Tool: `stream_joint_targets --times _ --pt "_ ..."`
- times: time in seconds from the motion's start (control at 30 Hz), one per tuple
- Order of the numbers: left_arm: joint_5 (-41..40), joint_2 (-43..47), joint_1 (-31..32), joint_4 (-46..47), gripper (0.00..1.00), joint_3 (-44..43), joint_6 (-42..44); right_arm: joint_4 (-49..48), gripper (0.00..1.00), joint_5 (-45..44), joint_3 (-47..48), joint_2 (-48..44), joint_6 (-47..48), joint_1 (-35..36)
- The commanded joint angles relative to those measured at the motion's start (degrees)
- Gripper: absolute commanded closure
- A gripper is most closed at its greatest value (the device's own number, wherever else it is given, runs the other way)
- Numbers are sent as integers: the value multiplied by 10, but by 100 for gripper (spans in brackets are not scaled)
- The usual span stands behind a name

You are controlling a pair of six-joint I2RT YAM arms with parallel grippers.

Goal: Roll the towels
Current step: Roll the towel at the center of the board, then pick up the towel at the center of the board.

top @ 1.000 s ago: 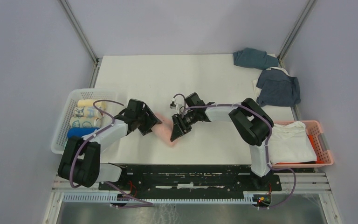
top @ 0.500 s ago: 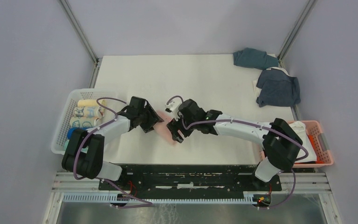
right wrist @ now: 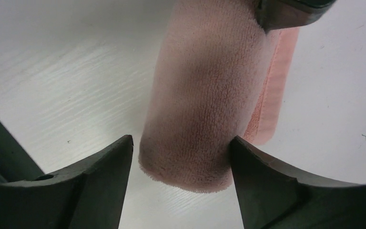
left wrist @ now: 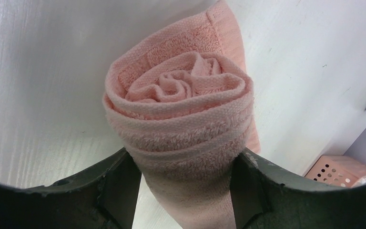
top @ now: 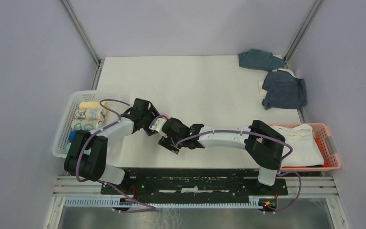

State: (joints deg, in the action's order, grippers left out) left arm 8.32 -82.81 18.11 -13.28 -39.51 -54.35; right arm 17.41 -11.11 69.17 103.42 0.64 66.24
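Rolled towels [top: 89,114] lie in a white basket [top: 62,143] at the left edge of the counter [top: 195,86]. Beside it the left hand [left wrist: 186,176] is part open around one end of a rolled pink towel [left wrist: 181,95]; the right hand [right wrist: 181,157] stands open astride the other end. Far right lie two loose blue towels [top: 284,89], with a white towel [top: 295,143] in a pink basket [top: 331,152]

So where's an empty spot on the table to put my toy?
The far half of the table is bare, from the white basket across to the blue towels. The near middle is crowded: the left arm and right arm meet at the pink towel.
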Motion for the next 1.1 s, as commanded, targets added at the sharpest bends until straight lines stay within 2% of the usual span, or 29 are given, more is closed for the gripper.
stream_joint_targets --times 0.0,0.17,0.4,0.53,0.7,0.8,0.93,1.07 --pt "-41 -30 0 -55 31 15 39 -22 23 -4 4 32 0 -2" --pt "-30 -22 0 -50 25 4 38 -30 41 65 -18 32 -32 -34" --pt "-19 55 -3 -33 14 -12 29 -33 55 279 -31 40 -87 -122" --pt "-6 137 -9 17 9 28 -14 -52 57 366 -32 55 -121 -150" --pt "4 200 -12 40 6 82 -47 -73 57 422 -27 76 -154 -172" --pt "34 202 -11 74 5 122 -70 -85 57 449 -26 84 -171 -181" --pt "68 192 -12 172 5 177 -109 -119 57 486 -30 104 -207 -195" --pt "81 171 -11 214 6 197 -119 -176 58 528 -42 126 -258 -208"
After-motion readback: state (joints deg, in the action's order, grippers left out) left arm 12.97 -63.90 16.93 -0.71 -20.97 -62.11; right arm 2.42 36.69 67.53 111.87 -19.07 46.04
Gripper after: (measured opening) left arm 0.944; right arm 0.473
